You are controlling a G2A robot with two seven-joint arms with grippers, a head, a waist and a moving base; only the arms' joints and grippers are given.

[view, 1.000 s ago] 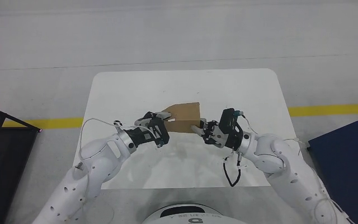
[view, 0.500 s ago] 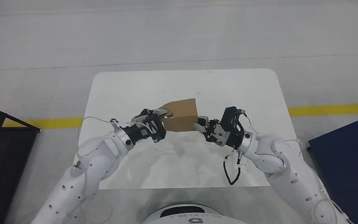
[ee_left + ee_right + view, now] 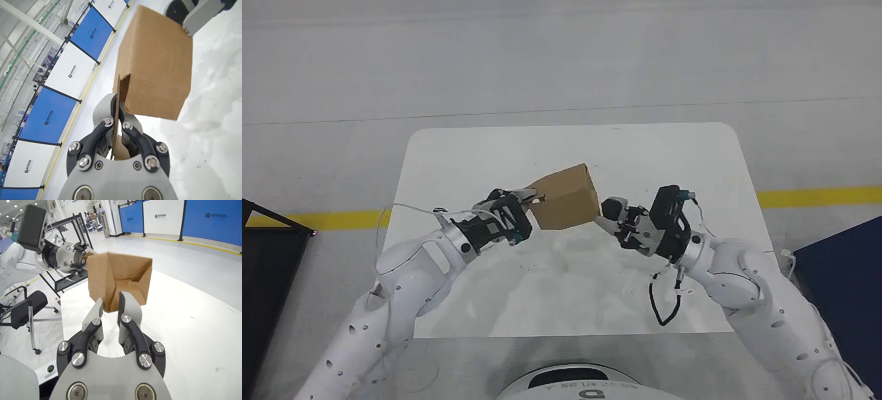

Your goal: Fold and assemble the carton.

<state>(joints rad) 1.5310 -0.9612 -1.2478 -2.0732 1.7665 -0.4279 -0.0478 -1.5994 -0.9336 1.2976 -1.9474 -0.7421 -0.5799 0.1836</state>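
**Inspector:** Site: a hall with a pale floor, a yellow floor line point(image 3: 332, 218) and a row of blue and white barrier panels point(image 3: 56, 62). The work surface is a white table point(image 3: 442, 170). An office chair point(image 3: 24, 306) and a black rack point(image 3: 62, 247) stand beside it.

**Clerk:** Where is the carton?

**Inspector:** The brown carton point(image 3: 567, 197) is held over the middle of the table, tilted, between the two arms. Its open end faces the right arm, and folded flaps show inside.

**Clerk:** Left arm?

**Inspector:** It is bent at the elbow and reaches in from the table's left side. The left gripper point(image 3: 117, 106) has its jaws pressed together on a thin cardboard flap at the carton's near end. The flap runs edge-on between the pads.

**Clerk:** Right arm?

**Inspector:** It is bent the same way and comes in from the right, wrist turned toward the carton. The right gripper point(image 3: 110, 300) has its jaws parted, with the carton's lower corner lying between the fingertips. I cannot tell whether either pad touches it.

**Clerk:** Any writing?

**Inspector:** Each panel carries a logo and one printed word. The carton's visible faces are plain.
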